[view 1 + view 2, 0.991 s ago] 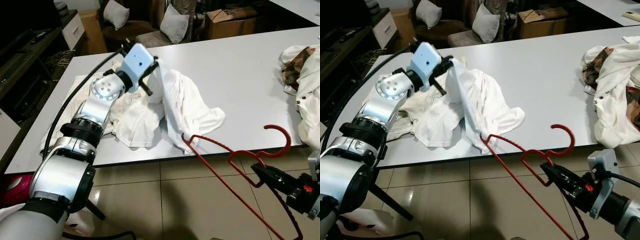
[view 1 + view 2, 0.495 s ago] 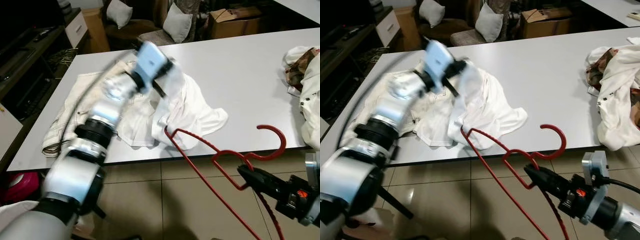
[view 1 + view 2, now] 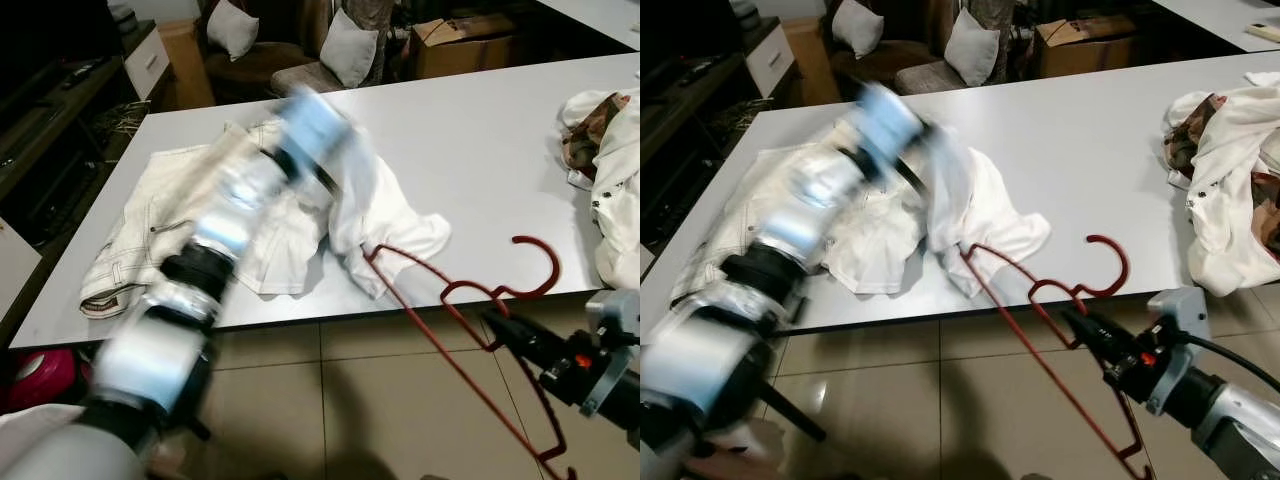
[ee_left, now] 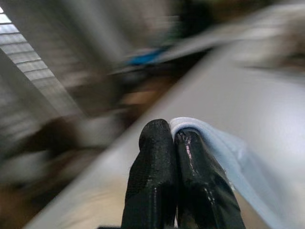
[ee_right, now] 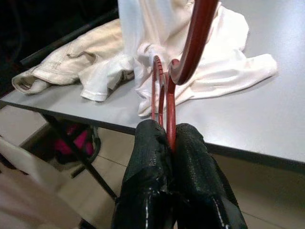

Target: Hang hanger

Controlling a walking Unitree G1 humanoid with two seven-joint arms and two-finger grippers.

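Cloth of a white cotton shirt point(image 3: 385, 215) is pinched in the closed left claw point(image 4: 172, 136) above the grey desk point(image 3: 480, 130). Right, at the near edge, the right claw point(image 5: 170, 138) grips a red wire hanger point(image 3: 460, 295), its far tip touching the shirt.

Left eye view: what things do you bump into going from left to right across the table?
Cream denim trousers lying flat → white crumpled shirt pinched by the left end effector → red wire hanger held by the right end effector → heap of white and brown clothes at the table's right edge.
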